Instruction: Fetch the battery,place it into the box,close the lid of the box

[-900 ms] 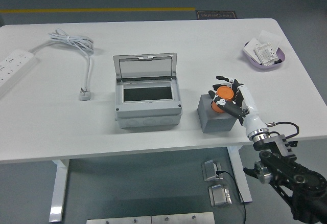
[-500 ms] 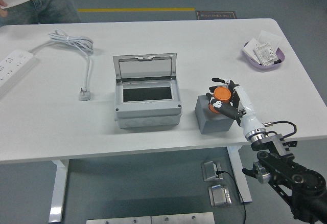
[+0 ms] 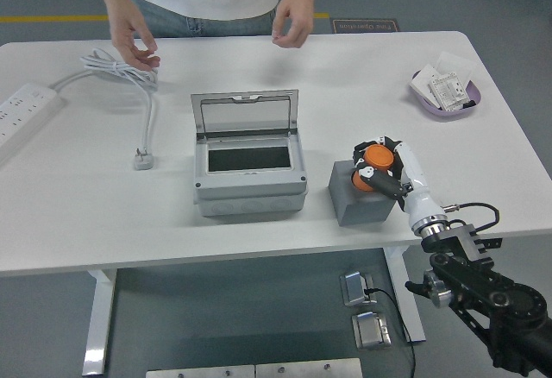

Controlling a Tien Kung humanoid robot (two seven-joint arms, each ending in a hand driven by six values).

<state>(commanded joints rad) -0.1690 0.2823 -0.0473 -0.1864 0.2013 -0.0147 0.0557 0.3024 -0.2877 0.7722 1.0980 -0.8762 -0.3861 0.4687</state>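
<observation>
White tabletop [image 3: 103, 223] runs bare along your near edge from the left corner to below the box, so you have open room there. Your right arm comes in from the lower right corner, crossing the near edge. Your right hand [image 3: 384, 171] is curled around the orange battery [image 3: 373, 165]; the fingers wrap it closely, and it sits over the top of the grey block [image 3: 358, 201]. That block stands close to the near edge, with only a narrow strip of table in front of it. Your left arm does not show.

Just left of the block, with a small gap between them, stands the grey box [image 3: 250, 179]. Its lid [image 3: 245, 115] is raised and leans back on the far side, and the dark opening faces upward. The lid and the block's left side are the nearest obstructions on that side of the hand.

Left of the box, well apart, a white plug [image 3: 143, 160] lies on the table, its cable [image 3: 129, 74] coiling away toward the far left. A white power strip [image 3: 24, 110] lies at the left edge.

Toward the far right, a purple dish [image 3: 431, 103] holds small white packets, well apart from your hand.

At the far edge a person stands, one hand [image 3: 134, 46] over the cable coil, the other hand [image 3: 291, 26] raised above the table's far edge.
</observation>
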